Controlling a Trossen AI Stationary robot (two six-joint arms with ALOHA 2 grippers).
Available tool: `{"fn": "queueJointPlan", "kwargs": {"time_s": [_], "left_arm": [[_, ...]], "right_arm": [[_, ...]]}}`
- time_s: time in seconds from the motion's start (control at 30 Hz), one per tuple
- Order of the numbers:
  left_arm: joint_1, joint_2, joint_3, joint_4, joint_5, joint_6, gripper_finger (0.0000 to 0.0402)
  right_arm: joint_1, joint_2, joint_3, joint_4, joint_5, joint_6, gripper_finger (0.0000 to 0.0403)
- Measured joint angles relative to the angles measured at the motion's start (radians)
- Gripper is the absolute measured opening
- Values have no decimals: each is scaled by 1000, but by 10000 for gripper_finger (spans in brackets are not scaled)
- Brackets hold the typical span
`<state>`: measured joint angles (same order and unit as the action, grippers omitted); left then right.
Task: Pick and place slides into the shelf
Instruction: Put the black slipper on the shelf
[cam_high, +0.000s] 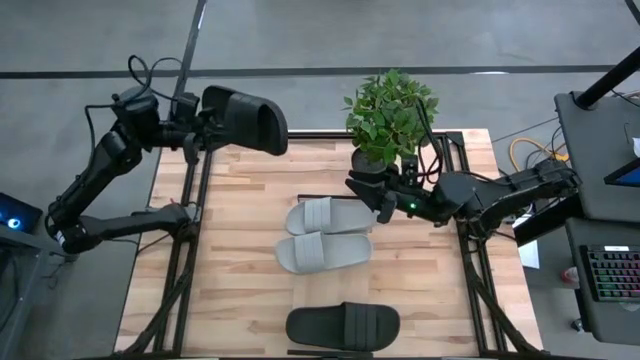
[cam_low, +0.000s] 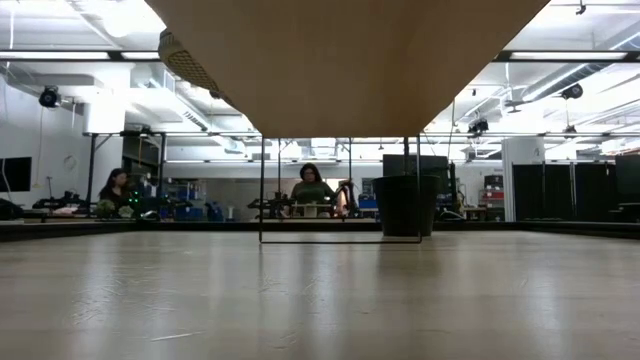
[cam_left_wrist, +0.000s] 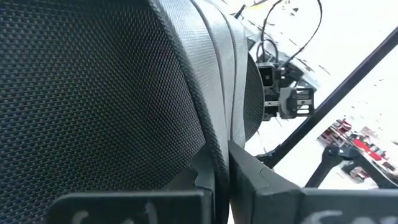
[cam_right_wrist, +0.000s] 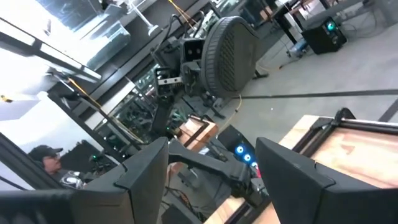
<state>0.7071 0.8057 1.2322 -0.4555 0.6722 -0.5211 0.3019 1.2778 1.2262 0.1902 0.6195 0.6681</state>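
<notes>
Left gripper (cam_high: 196, 132) was closed on a black slide (cam_high: 243, 119), and I saw it holding that slide up at the far left corner of the table (cam_high: 240, 260), beyond the table edge. In the left wrist view the textured black sole (cam_left_wrist: 93, 93) filled about the left half, pressed between the two dark fingers (cam_left_wrist: 273, 193).

On the other side, the right gripper (cam_high: 375, 197) had its fingers apart and held nothing. It hovered just beside the heel end of the far grey slide (cam_high: 324, 214), close to the potted plant (cam_high: 390, 115).

Both grey slides lay side by side in the middle of the table, the near grey slide (cam_high: 322, 252) just beside the far one. A second black slide (cam_high: 343, 325) lay alone near the front edge, well apart from them.

From the low view, a pale wood panel (cam_low: 350, 60) hung over the table, the dark plant pot (cam_low: 406, 205) behind it. I could not tell more about the shelf.
</notes>
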Motion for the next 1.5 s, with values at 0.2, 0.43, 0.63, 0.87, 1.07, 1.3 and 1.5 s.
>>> {"fn": "queueJointPlan", "kwargs": {"time_s": [0.2,0.43,0.63,0.87,1.07,1.3,1.5], "left_arm": [[-83,72,55,3,-2,-23,1],[-264,171,142,4,-64,21,1],[-379,274,241,-9,-180,68,1],[-430,340,343,-184,-423,136,1],[-437,361,391,-207,-488,189,1],[-482,368,427,-157,-498,241,1],[-496,344,427,-230,-552,240,1]], "right_arm": [[0,0,40,0,-2,-105,233],[0,0,114,-74,2,-246,233],[0,0,195,-268,13,-242,233],[1,10,281,-439,41,-205,233],[1,82,362,-523,39,-218,233],[2,204,494,-583,36,-239,233],[2,235,595,-681,51,-261,233]]}}
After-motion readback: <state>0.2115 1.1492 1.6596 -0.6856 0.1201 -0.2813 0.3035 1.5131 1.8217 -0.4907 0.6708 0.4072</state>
